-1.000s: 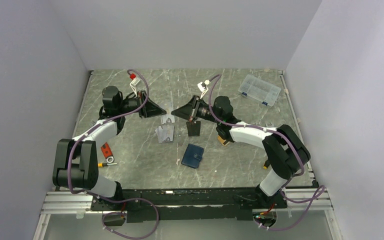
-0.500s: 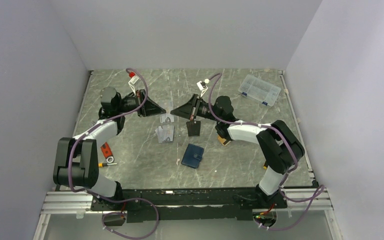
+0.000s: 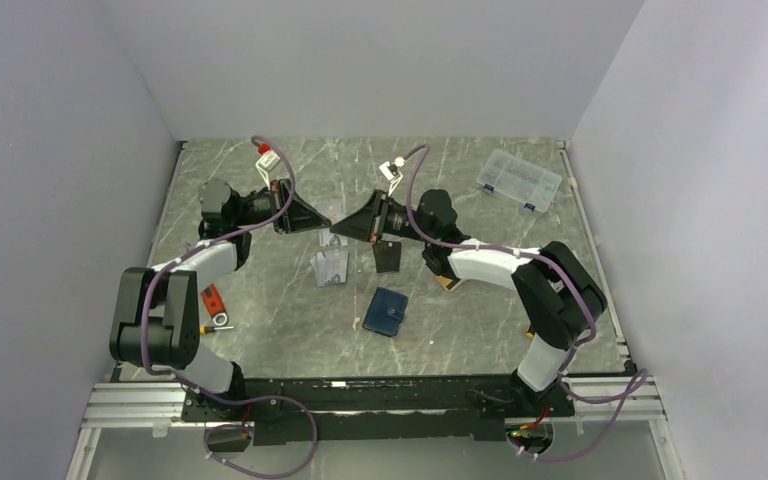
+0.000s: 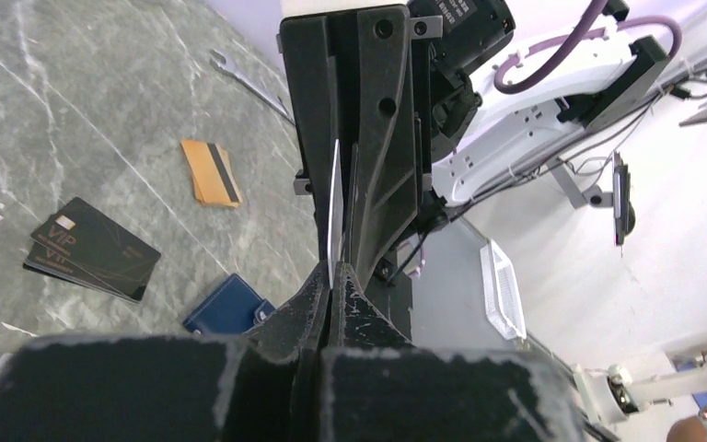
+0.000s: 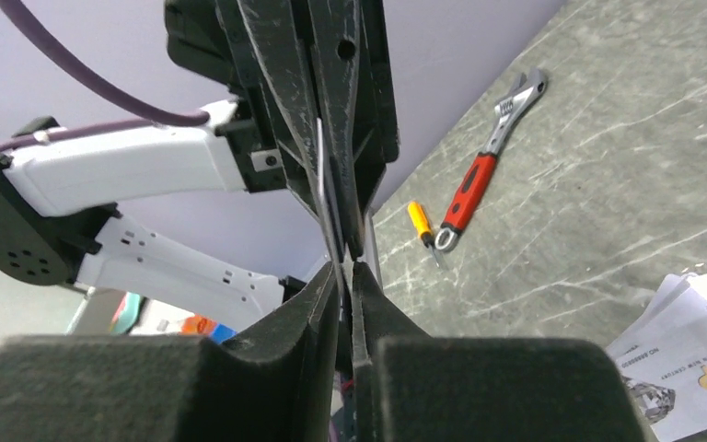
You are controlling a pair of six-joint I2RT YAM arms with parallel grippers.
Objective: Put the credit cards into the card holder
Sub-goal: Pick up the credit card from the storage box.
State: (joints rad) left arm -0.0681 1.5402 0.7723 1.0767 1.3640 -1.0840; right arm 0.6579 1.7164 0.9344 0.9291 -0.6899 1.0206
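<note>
Over the table (image 3: 290, 320) the arms meet: left fingers (image 4: 328, 295) pinch a card (image 4: 334, 207), right fingers (image 5: 331, 281) slightly parted around it.

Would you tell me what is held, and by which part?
A pale card, pinched by one end in the left gripper; the right gripper's grip is unclear.

Robotics laboratory test cell. A grey marble-patterned tabletop (image 3: 260, 300) is boxed in on three sides by plain pale walls (image 3: 380, 70); an aluminium extrusion frame (image 3: 130, 405) runs along its near edge; two black-and-white robot arms, the left arm (image 3: 205, 262) and the right arm (image 3: 490, 262), are mounted there side by side; a red-handled adjustable wrench (image 5: 488, 152), a small orange-handled screwdriver (image 5: 419, 221) and a clear plastic compartment box (image 3: 520, 180) lie on the tabletop as bench equipment.
</note>
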